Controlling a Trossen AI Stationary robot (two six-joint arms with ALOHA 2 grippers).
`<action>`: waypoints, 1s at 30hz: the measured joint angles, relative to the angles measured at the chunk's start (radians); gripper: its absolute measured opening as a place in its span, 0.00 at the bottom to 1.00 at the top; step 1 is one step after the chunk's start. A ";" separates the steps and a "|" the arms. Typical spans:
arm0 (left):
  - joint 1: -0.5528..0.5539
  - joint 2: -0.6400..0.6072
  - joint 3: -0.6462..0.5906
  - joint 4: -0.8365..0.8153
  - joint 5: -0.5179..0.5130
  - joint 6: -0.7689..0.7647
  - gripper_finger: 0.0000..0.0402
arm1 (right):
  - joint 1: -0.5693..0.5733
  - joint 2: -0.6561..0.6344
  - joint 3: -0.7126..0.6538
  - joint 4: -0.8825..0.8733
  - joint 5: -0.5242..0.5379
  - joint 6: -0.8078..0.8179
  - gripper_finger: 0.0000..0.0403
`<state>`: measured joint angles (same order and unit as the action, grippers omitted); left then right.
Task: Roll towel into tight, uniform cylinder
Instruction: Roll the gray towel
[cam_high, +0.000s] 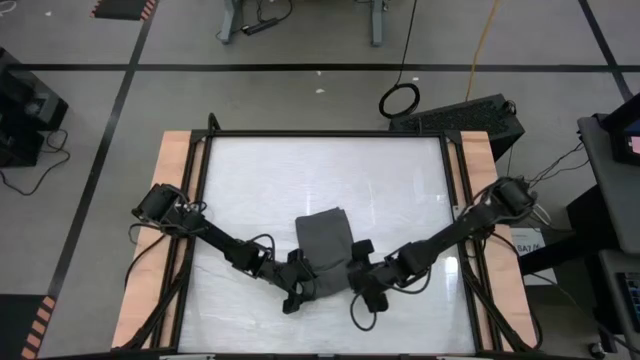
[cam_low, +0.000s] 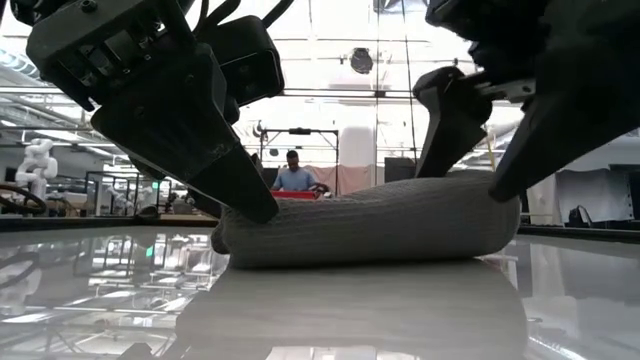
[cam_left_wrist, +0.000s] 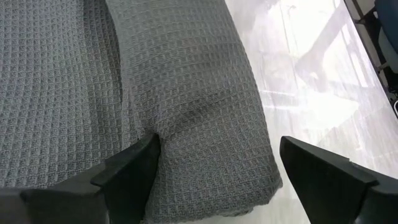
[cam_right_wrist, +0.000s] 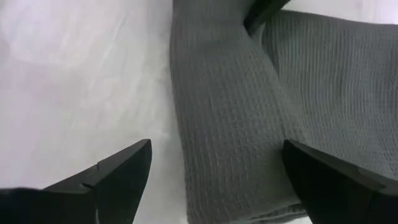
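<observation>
The dark grey towel (cam_high: 322, 243) lies in the middle of the table. Its near end is rolled into a thick roll (cam_low: 370, 232) that rests on the tabletop, and its far part lies flat. My left gripper (cam_high: 298, 287) is open at the roll's left end (cam_left_wrist: 217, 171). My right gripper (cam_high: 362, 290) is open at the roll's right end (cam_right_wrist: 214, 180). Each has the roll between its fingers. The white tag does not show. My left gripper comes slanting down from the table's left, its fingers along the roll. One finger (cam_left_wrist: 134, 168) presses into the crease (cam_left_wrist: 163, 134) between the roll and the flat cloth and dents it. The other finger (cam_left_wrist: 323, 174) stands on the roll's near side, over bare table. My right gripper comes slanting down from the table's right, its fingers along the roll. One finger (cam_right_wrist: 326, 180) hovers above the cloth (cam_right_wrist: 283, 134) at the roll's far side. The other finger (cam_right_wrist: 121, 177) stands over bare table on the near side. The roll stays on the table.
The glossy white tabletop (cam_high: 260, 180) has free room to the far side, left and right of the towel. Wooden strips (cam_high: 165, 200) edge the table on both sides. A person (cam_low: 293, 172) sits far behind the table in the low view.
</observation>
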<state>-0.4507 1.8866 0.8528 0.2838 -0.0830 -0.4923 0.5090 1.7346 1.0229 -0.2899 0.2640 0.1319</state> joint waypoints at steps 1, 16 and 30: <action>0.000 0.000 0.000 0.000 0.000 0.000 0.85 | -0.005 0.005 0.000 0.002 -0.002 -0.009 0.88; 0.000 0.000 0.000 -0.004 0.000 -0.004 0.85 | -0.052 0.043 0.000 0.032 -0.073 0.012 0.87; 0.000 0.000 0.000 -0.005 -0.002 -0.019 0.85 | -0.073 0.042 0.000 0.036 -0.091 0.013 0.85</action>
<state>-0.4507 1.8870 0.8528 0.2789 -0.0853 -0.5110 0.4364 1.7763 1.0229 -0.2540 0.1731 0.1445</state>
